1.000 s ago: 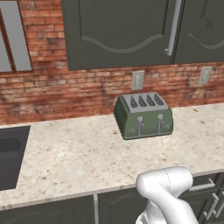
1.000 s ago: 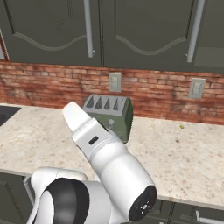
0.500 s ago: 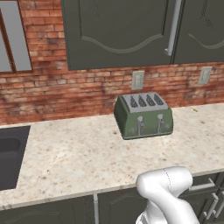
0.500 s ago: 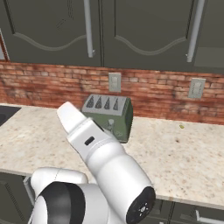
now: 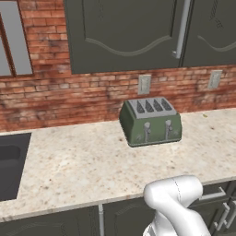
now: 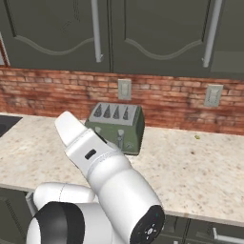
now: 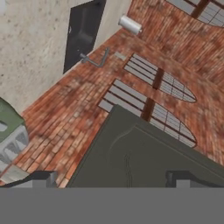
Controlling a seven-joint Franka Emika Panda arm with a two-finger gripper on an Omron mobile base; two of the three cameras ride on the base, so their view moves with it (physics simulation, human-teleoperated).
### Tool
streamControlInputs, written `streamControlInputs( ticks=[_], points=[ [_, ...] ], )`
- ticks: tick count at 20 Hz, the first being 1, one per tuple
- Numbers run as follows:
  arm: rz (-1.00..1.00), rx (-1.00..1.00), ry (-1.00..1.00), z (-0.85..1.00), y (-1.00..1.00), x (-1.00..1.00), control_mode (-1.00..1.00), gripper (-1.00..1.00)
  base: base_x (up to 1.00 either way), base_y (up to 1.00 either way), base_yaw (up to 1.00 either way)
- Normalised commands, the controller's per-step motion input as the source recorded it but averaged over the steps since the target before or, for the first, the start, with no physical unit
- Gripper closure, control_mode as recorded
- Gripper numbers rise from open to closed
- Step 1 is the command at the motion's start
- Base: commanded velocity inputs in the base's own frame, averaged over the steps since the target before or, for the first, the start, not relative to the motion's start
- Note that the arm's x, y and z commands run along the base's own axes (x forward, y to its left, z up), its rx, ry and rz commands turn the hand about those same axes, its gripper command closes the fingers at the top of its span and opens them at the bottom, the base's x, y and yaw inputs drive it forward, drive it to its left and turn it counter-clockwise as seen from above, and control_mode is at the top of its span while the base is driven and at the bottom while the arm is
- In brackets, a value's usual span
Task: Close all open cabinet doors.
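Note:
Dark grey-green cabinet doors hang above the counter, each with a wavy moulding and a vertical grey bar handle. In both base views these doors look flush with their neighbours. The hand view is rolled and looks across the face of one cabinet door beside the brick wall. My gripper is open, its two dark fingertips set wide apart with nothing between them. My white forearm reaches up and to the left over the counter.
A green four-slot toaster stands on the speckled counter against the brick wall. A dark sink lies at the left, with its faucet, a window and a white roll nearby. Under-counter doors run below.
My forearm has swung slightly to the left in the right base view. The toaster and cabinet doors have not moved.

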Motion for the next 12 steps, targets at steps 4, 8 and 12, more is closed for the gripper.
streamControlInputs(
  ticks=[4,8,12],
  points=[
    [0.00,0.00,0.00,0.00,0.00,0.00,1.00,-1.00,-0.21,0.10,-0.03],
    [0.00,0.00,0.00,0.00,0.00,0.00,1.00,-1.00,-0.25,0.02,-0.03],
    [0.00,0.00,0.00,0.00,0.00,0.00,1.00,-1.00,-0.41,0.07,-0.01]
  ],
)
